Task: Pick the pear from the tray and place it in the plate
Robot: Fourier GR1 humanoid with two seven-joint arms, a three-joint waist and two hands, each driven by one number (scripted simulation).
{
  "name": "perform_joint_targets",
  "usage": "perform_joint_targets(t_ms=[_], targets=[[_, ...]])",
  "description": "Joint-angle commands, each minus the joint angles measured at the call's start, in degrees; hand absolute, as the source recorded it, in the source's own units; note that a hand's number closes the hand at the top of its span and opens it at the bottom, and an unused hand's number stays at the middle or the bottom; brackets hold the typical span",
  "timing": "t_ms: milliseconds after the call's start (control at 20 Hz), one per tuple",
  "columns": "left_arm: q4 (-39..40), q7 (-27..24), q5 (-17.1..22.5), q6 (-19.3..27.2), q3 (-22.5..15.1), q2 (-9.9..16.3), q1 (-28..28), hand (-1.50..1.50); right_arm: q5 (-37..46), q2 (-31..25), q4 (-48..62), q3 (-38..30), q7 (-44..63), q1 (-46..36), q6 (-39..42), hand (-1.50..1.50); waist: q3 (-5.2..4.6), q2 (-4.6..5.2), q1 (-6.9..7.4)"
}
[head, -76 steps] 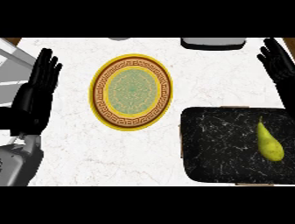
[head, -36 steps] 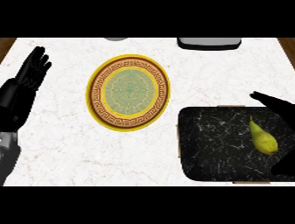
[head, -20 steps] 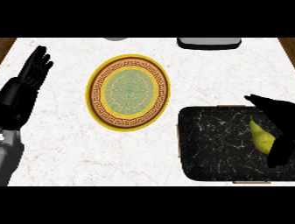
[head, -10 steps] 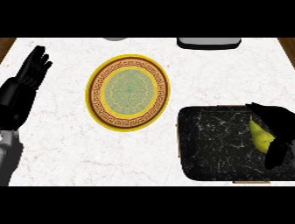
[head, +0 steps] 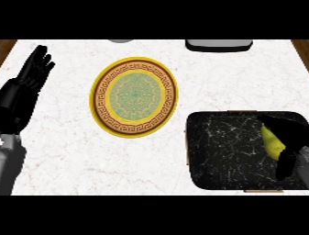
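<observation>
My right hand [head: 295, 140] at four o'clock, fingers curled around the yellow pear [head: 273, 141] inside the black tray [head: 228, 153], patterned plate [head: 134, 97] at centre on the white tabletop [head: 75, 151], my left hand [head: 28, 82] resting at nine o'clock, fingers straight

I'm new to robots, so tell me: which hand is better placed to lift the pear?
The right hand: it is already curled round the pear on the tray. The left hand rests far across the counter.

White marble counter [head: 68, 151] carries a round yellow patterned plate [head: 134, 96] at centre-left. A black marbled tray [head: 228, 153] sits near right, only a small gap from it
</observation>
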Motion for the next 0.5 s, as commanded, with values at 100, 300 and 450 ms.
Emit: perform_joint_targets(t_ms=[100, 300, 450], targets=[[1.52, -0.27, 0.29, -2.06, 1.90, -0.91, -0.07, 0.00, 7.16, 1.68, 7.62, 0.00, -3.97, -2.55, -0.73, -1.50, 0.00, 0.04, 0.08], [0.32, -1.03, -0.78, -1.37, 1.27, -1.13, 0.70, 0.00, 9.48, 5.36, 4.61, -0.07, -7.94, -1.57, -14.69, 1.50, 0.02, 0.03, -0.04], [0.12, -0.05, -0.18, -1.63, 2.70, -0.05, 0.58, 0.00, 10.72, 8.50, -1.37, -2.01, 2.97, 5.86, -19.67, 1.50, -0.05, -0.29, -1.31]])
